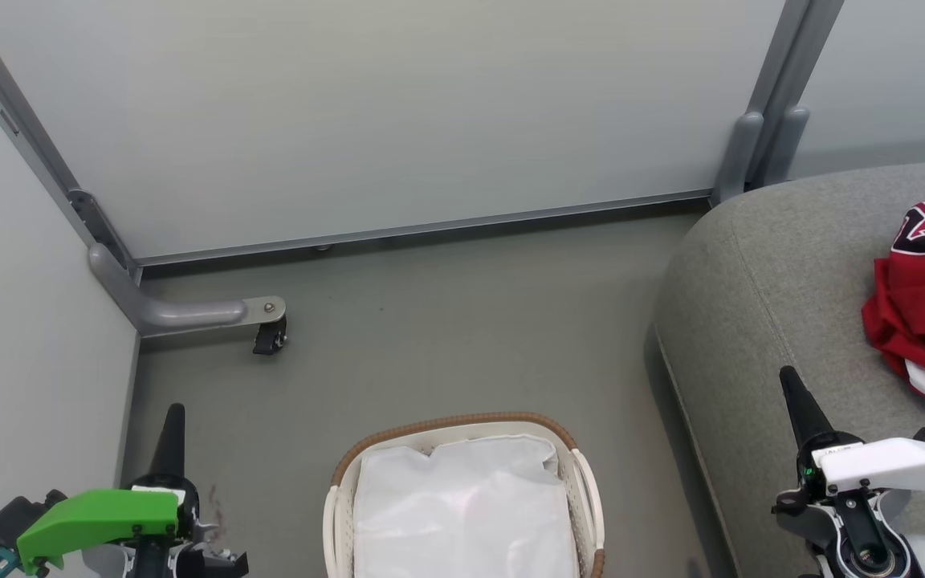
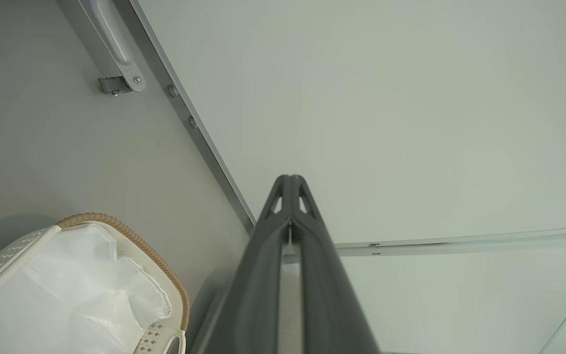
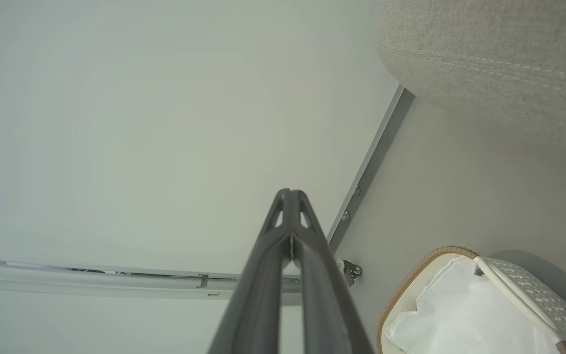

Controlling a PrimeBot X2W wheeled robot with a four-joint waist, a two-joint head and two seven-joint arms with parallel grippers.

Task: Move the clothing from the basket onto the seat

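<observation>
Nearest the camera, the left hand point(image 1: 173, 417) rises left of the basket point(image 1: 446, 423), its two dark fingers pressed together to a single point, with nothing between them; a green cover hides its base. The right hand point(image 1: 792, 381) stands right of the basket over the near part of the seat point(image 1: 784, 273), its fingers likewise closed tip to tip and empty, the wrist behind them under a white cover. The basket sits on the floor point(image 1: 446, 337) between the two, its near end cut off by the bottom edge of the head view; inside, the white liner point(image 1: 462, 506) lies crumpled, and what it covers cannot be made out. Right of the basket and farther back, the clothing point(image 1: 924, 297) lies heaped on the grey seat, red with white trim, cut off by the right edge, so its black-and-white marking cannot be read whole. The floor is smooth grey. Beyond the basket stand pale partition panels point(image 1: 366, 120) in grey frames, one foot carrying a small black caster point(image 1: 270, 339) to the basket's far left.
</observation>
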